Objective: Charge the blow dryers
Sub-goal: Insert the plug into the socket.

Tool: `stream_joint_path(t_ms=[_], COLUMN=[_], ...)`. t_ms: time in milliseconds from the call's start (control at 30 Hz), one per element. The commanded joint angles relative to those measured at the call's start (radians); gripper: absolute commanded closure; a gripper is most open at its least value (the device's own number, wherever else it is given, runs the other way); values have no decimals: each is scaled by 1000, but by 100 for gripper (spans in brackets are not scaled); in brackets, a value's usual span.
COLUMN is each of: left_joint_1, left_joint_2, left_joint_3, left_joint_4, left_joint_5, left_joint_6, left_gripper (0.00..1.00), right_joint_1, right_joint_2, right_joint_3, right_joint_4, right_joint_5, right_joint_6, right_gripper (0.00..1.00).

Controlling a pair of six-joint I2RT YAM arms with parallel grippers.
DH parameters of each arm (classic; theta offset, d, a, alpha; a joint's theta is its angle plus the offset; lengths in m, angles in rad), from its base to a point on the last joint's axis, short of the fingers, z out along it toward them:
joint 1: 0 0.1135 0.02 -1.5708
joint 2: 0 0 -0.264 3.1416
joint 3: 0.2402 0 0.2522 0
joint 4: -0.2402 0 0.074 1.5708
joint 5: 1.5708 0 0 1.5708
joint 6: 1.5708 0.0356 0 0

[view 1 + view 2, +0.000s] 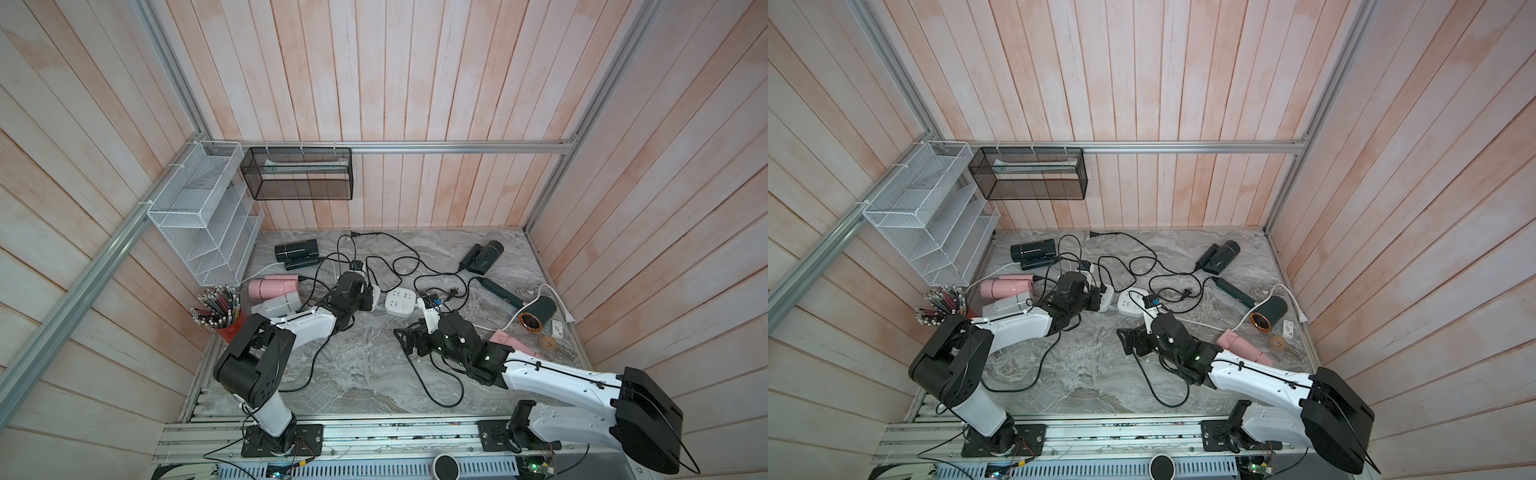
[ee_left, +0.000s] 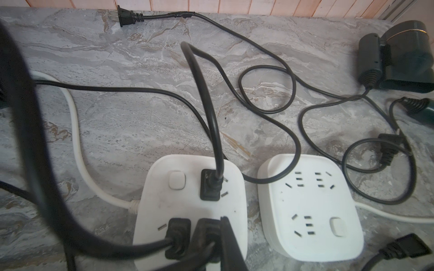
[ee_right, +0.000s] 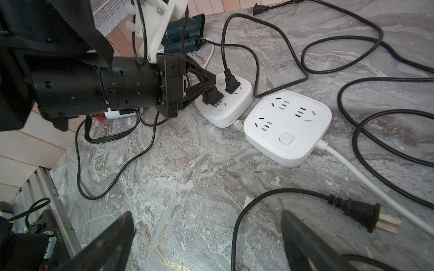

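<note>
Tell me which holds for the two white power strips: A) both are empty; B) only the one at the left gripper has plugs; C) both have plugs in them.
B: the power strip at the left gripper carries black plugs, while the other power strip shows only bare sockets.
</note>
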Motion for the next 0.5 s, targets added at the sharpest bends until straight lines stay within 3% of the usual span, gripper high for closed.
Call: stream_joint_path(t_ms=[0,467], left_joint_1=[-14,-24], left_joint_2=[34,60], left_joint_3=[-36,-38], left_joint_4=[-74,-103], left_joint_5=[-10,-57], left_joint_6=[21,39], left_gripper=[93,93], right_joint_1=[-4,-4], right_joint_2=[-8,-14], right_joint_3=[-12,-17], right_joint_4=[-22,-26], right_joint_5=[17,26], right_joint_6=[7,11], right_gripper=[3,3])
